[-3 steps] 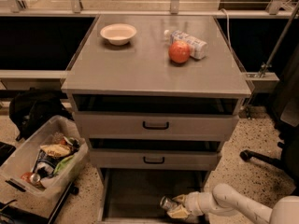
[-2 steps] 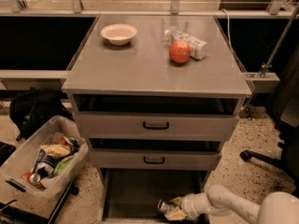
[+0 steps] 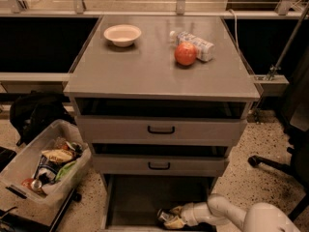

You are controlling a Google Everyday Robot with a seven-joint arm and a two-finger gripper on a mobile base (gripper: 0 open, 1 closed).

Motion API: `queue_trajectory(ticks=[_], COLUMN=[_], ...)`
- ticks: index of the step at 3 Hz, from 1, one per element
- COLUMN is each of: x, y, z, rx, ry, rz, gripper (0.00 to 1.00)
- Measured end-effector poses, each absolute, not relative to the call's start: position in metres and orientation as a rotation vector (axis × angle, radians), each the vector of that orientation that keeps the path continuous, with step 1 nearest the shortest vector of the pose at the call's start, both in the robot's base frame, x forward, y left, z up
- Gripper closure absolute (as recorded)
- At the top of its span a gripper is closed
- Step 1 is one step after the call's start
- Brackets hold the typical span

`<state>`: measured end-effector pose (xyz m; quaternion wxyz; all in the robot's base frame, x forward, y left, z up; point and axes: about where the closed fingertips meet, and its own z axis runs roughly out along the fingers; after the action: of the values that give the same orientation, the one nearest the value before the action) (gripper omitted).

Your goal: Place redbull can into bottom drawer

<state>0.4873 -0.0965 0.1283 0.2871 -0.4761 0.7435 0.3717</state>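
Note:
The bottom drawer [image 3: 137, 199] is pulled open at the foot of the grey cabinet, showing its dark-grey floor. My gripper [image 3: 169, 218] reaches in from the lower right on a white arm, low over the drawer floor near its front right. It is shut on the redbull can [image 3: 165, 216], a small silver can with dark markings, mostly hidden between the fingers. The can is inside the drawer, at or just above the floor.
On the cabinet top [image 3: 145, 71] are a white bowl [image 3: 122, 34], a red apple [image 3: 185, 53] and a clear bottle [image 3: 195, 43] lying down. The two upper drawers with black handles are closed. A bin of trash [image 3: 41, 166] stands at left, a chair base [image 3: 275, 163] at right.
My gripper with the can has moved slightly left and lower in the open bottom drawer. Nothing else has moved.

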Motion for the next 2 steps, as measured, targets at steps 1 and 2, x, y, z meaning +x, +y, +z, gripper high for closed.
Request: queue_trajectory(ticks=[1, 2], x=[0.4907, 0.4907], y=[-0.0993, -0.0993], z=[0.1264, 0.1264], rx=[-1.266, -1.266], ry=[1.989, 1.989], rz=[0.983, 0.983], gripper=[0.82, 0.58])
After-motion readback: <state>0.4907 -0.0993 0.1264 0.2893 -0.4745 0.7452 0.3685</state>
